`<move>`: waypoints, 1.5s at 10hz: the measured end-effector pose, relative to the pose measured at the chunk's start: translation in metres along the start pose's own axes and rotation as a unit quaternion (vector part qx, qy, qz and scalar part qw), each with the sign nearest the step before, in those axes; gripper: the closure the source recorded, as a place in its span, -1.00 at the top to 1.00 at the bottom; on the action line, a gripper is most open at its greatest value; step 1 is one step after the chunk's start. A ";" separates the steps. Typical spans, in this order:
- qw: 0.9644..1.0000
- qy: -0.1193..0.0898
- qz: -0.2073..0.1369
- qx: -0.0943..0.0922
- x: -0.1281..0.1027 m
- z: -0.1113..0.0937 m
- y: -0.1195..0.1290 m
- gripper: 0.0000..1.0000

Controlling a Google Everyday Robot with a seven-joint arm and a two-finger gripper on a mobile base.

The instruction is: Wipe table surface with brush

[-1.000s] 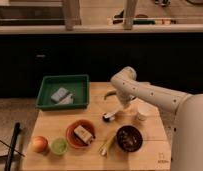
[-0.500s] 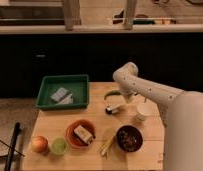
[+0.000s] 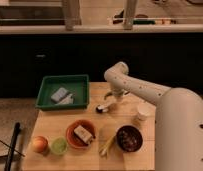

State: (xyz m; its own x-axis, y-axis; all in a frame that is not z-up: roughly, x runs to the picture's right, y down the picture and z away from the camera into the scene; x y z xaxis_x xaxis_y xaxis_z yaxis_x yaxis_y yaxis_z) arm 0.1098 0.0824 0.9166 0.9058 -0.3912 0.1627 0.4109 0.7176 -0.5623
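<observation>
Brush (image 3: 106, 106) lies low over the table surface (image 3: 102, 94), its dark round head toward the green tray (image 3: 63, 92) and its white handle running up to the right into the gripper (image 3: 116, 98). Whether the gripper's fingers are clamped on the handle cannot be told. Nearer the front edge sit an orange bowl (image 3: 80, 134), a dark bowl (image 3: 129, 138), pale stalks (image 3: 109, 145) between them, a green cup (image 3: 58, 146), an orange fruit (image 3: 40, 144) and a white cup (image 3: 143, 112).
</observation>
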 end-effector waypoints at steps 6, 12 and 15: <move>0.999 0.000 -0.030 -0.030 0.010 0.005 0.044 -1.00; 0.997 0.036 0.053 -0.046 0.089 0.012 0.054 -1.00; 0.997 0.034 0.071 -0.021 0.079 0.009 0.020 -1.00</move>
State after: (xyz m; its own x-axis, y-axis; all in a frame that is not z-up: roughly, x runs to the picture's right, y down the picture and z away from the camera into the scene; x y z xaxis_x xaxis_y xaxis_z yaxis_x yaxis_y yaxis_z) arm 0.1907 0.0708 0.9257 0.9445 -0.3277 0.0244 0.2737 0.7435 -0.6101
